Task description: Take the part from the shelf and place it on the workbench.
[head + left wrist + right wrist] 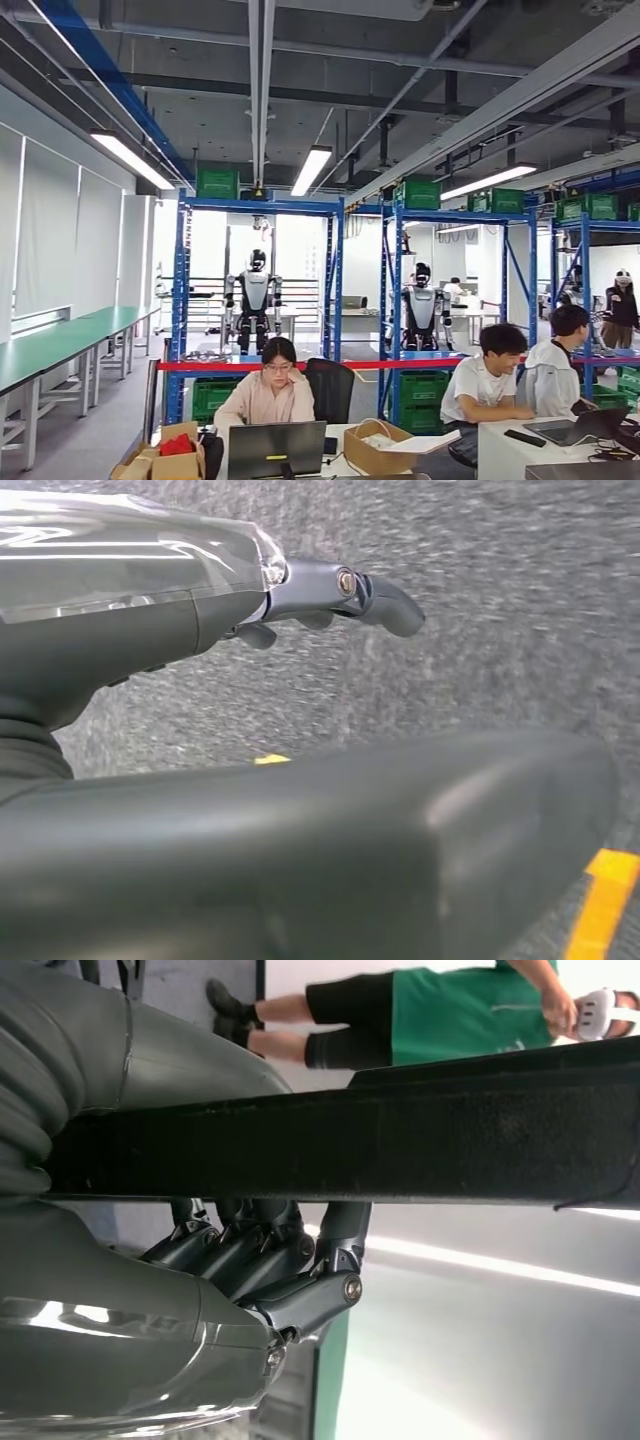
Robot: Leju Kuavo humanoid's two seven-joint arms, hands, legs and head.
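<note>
A long flat black part [453, 1130] crosses the right wrist view. My right hand [256, 1260] grips it, dark fingers [332, 1250] curled against one face and the thick grey thumb [173, 1055] on the other. My left hand [226, 610] hangs over grey floor and holds nothing; one dark finger [381, 598] reaches out straight, and the thumb [377, 850] looms large in front. In the head view, blue shelves [256, 206] with green crates on top stand across the room.
A long green workbench [68, 345] runs along the left wall. Three people sit at desks [521, 435] with laptops and cardboard boxes just ahead. Red tape [340, 365] spans the shelves, with other robots behind. A person in green [453, 1005] stands near my right hand. A yellow floor line [604, 900] lies below.
</note>
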